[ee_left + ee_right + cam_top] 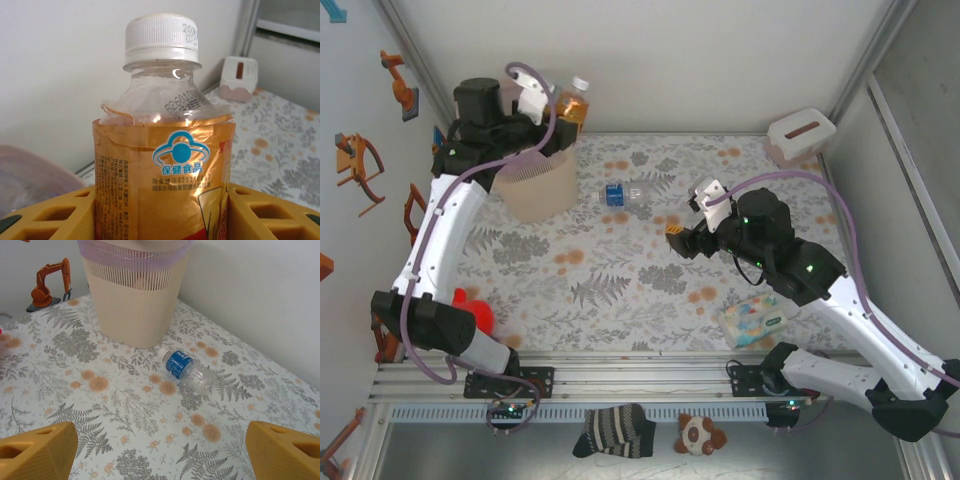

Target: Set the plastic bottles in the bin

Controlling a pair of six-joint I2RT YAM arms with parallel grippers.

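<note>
My left gripper (pixel 162 215) is shut on a clear plastic bottle (pixel 165 150) with an orange label and a white cap, held upright between the yellow fingers (pixel 55 215). In the top view that bottle (pixel 574 103) and the left gripper (pixel 558 120) hang over the right rim of the beige bin (pixel 535 188). A second bottle (pixel 628 193) with a blue label lies on its side on the table, just right of the bin. My right gripper (pixel 682 238) stands open with nothing in it, above the cloth and short of this bottle (pixel 186 371) and the bin (pixel 132 295).
A white tissue box (pixel 800 136) sits in the far right corner. A pastel wipes pack (pixel 754 320) lies by the right arm's base, and a red object (pixel 475 310) by the left arm's. An orange toy excavator (pixel 47 285) stands left of the bin.
</note>
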